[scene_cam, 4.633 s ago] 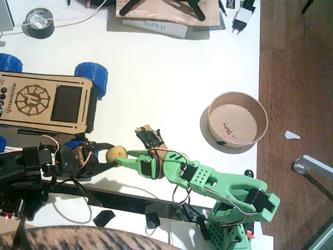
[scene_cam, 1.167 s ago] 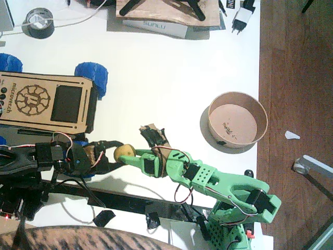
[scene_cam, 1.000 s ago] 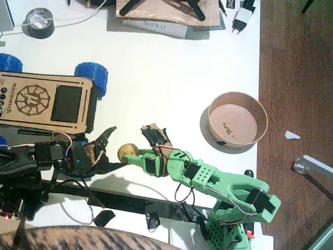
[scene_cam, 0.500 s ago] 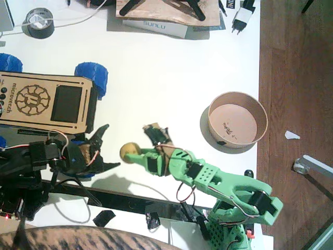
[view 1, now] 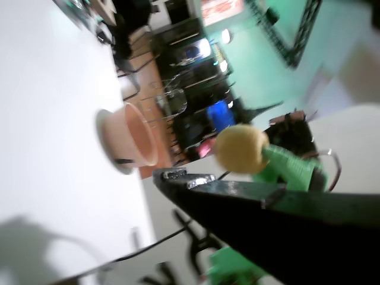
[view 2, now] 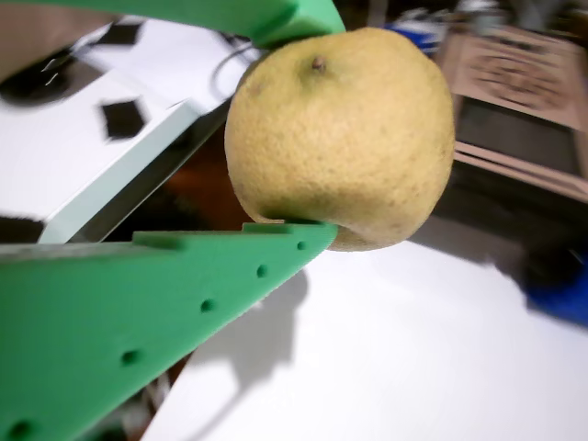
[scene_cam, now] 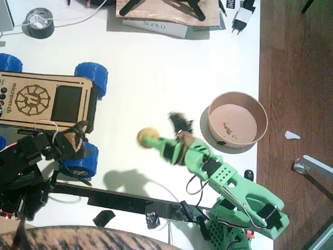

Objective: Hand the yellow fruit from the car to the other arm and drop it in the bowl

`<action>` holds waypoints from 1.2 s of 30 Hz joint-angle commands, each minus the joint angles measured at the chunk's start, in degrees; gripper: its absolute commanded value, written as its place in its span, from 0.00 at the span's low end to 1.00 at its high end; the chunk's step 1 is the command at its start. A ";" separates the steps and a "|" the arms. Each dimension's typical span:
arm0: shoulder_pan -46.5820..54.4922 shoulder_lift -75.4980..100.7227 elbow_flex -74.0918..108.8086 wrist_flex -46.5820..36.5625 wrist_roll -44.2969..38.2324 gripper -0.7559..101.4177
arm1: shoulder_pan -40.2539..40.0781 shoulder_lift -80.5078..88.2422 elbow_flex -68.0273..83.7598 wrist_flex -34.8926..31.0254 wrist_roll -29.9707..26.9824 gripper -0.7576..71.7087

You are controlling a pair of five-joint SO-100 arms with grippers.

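With the handover done, the bright green right gripper (scene_cam: pixel 149 140) pinches the small dull-yellow fruit (scene_cam: pixel 147 138) mid-table, needing a swing toward the tan paper bowl (scene_cam: pixel 238 120) at the right edge.

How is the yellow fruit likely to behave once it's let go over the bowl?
The yellow fruit looks round and firm, with pitted skin, so it should roll rather than stay put. The right gripper pinches it near the tips, so it might slip. The bowl looks thin-walled and light; it may shift when the fruit drops in.
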 commanded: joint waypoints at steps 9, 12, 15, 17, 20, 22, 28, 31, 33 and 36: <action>-21.62 1.23 -2.55 15.29 20.92 0.01 | 18.63 -6.86 -13.36 0.18 21.36 0.01; -28.13 2.11 -2.55 17.05 25.49 0.01 | 23.12 -11.07 -16.88 1.32 27.25 0.01; -33.22 1.85 -2.37 17.84 30.67 0.01 | 27.69 -15.47 -19.86 2.02 31.99 0.01; -36.47 1.93 -1.32 18.11 33.40 0.01 | 30.59 -18.90 -21.80 2.11 34.45 0.01; -41.57 2.29 2.46 16.79 36.91 0.01 | 34.10 -23.12 -24.35 3.16 36.74 0.01; -44.38 3.60 6.68 14.59 38.76 0.01 | 36.21 -25.49 -26.28 4.92 38.14 0.01; -47.11 8.09 19.51 6.42 40.61 0.01 | 42.36 -34.63 -33.31 11.25 39.90 0.01; -47.11 7.21 20.57 5.80 40.61 0.01 | 44.91 -39.20 -36.30 12.04 40.34 0.01; -47.11 6.77 20.65 5.71 40.69 0.01 | 46.14 -41.92 -38.67 12.74 40.87 0.01; -47.11 5.89 20.65 5.19 40.69 0.01 | 47.29 -45.79 -42.36 13.62 41.66 0.01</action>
